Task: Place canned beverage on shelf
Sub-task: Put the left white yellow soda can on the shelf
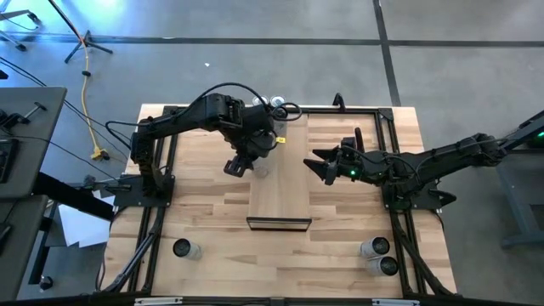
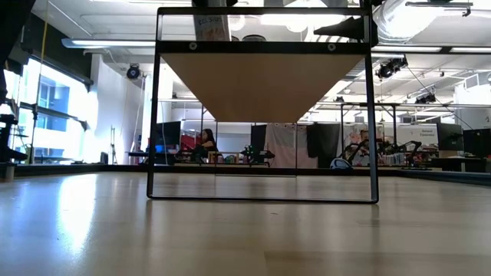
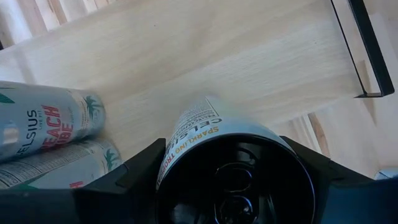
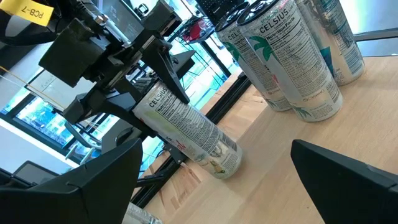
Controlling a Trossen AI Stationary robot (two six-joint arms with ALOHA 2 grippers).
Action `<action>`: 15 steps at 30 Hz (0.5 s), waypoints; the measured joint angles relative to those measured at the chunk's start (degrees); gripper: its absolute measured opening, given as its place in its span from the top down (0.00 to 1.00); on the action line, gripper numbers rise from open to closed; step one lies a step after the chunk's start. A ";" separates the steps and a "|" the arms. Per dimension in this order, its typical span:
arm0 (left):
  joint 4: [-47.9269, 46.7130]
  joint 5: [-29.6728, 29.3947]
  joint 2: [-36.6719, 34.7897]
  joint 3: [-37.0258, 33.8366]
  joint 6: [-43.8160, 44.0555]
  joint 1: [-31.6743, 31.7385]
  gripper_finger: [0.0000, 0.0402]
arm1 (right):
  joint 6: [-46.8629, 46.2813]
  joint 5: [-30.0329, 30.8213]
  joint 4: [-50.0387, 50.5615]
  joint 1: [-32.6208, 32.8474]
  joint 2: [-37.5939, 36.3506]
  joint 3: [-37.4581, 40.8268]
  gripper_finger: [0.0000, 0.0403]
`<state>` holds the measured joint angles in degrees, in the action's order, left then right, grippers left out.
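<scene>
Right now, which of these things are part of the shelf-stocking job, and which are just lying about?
Part of the job:
- can held in the left end effector
- shelf
- cans already standing on the shelf

Lying about:
- single can near the table's front
- two cans at the front right
- right end effector, open, waiting beside the shelf

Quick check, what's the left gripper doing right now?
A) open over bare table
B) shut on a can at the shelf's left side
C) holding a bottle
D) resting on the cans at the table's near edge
B: the left gripper is clamped around a can whose base is at the shelf surface, near the middle of its left side.
</scene>
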<state>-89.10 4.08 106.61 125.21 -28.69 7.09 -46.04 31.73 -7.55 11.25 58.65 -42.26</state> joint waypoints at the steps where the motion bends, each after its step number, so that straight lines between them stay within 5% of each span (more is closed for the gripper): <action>1: -0.02 0.17 0.00 0.00 0.00 0.00 0.41 | 0.00 0.00 0.00 0.00 0.00 0.00 0.02; 15: -0.02 1.24 2.25 0.26 -0.02 -0.35 0.38 | -0.05 0.00 0.71 0.00 0.02 -0.04 0.02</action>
<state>-89.12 5.32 108.86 125.47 -28.71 6.74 -46.09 31.73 -6.85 11.25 58.67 -42.30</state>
